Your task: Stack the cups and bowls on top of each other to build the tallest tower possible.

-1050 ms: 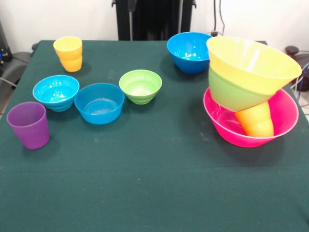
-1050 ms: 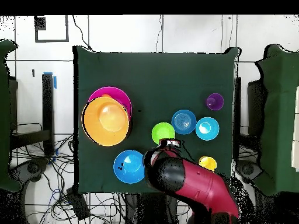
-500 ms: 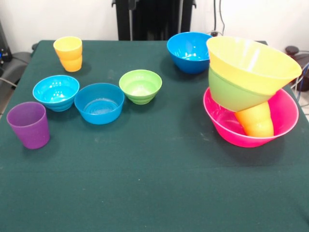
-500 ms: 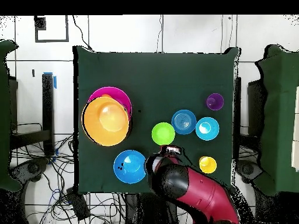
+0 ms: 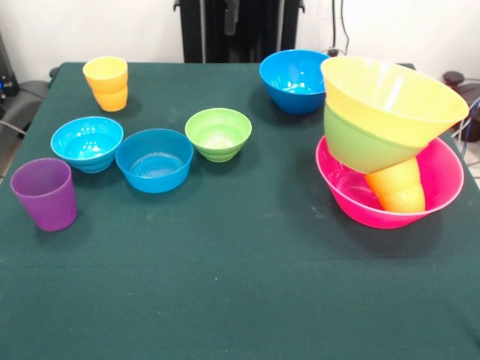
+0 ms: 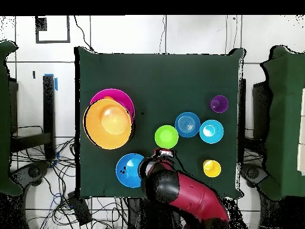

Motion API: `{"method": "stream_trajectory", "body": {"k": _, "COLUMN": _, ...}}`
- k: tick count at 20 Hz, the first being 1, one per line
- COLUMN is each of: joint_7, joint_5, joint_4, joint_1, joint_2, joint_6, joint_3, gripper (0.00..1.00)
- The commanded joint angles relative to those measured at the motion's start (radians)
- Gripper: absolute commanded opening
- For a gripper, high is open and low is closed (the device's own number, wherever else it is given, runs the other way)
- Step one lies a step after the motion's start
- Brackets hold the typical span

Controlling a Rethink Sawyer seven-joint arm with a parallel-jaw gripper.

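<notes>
1. Gripper (image 6: 159,154) shows in part at the top of the front view, and from overhead, at the end of the red and black arm (image 6: 190,197); whether it is released or clenched I cannot tell, and nothing appears to be held in it. In that view it sits between the medium blue bowl (image 6: 130,170) on one side and the small green bowl (image 6: 167,136) just ahead of it.

2. Tower (image 5: 386,139) stands well off to the side of the gripper, beyond the medium blue bowl. Its base is the large pink bowl (image 5: 442,180); inside that stands an orange cup (image 5: 397,187), on which rest a green bowl (image 5: 360,146) and the large orange bowl (image 5: 390,94), both tilted noticeably.

3. Risk, as I judge it: the two upper bowls balance on one narrow cup and already lean, so any added piece set down off-centre, or a brush from the arm, could tip them out of the pink bowl.

4. Farther out from the gripper, on its other side from the tower, lie the small blue bowl (image 6: 187,124), the cyan bowl (image 6: 211,131), the purple cup (image 6: 219,104) and the yellow cup (image 6: 211,168), all apart from one another and unstacked.
</notes>
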Motion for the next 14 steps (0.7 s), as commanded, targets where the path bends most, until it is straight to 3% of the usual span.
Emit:
{"method": "stream_trajectory", "body": {"k": 1, "joint_7": 0.062, "joint_5": 0.022, "joint_4": 0.075, "joint_1": -0.008, "joint_2": 0.091, "joint_6": -0.071, "joint_3": 0.121, "gripper": 1.00}}
{"method": "stream_trajectory", "body": {"k": 14, "joint_7": 0.103, "joint_5": 0.043, "joint_4": 0.036, "joint_1": 0.066, "joint_2": 0.131, "joint_6": -0.084, "joint_3": 0.089, "gripper": 1.00}}
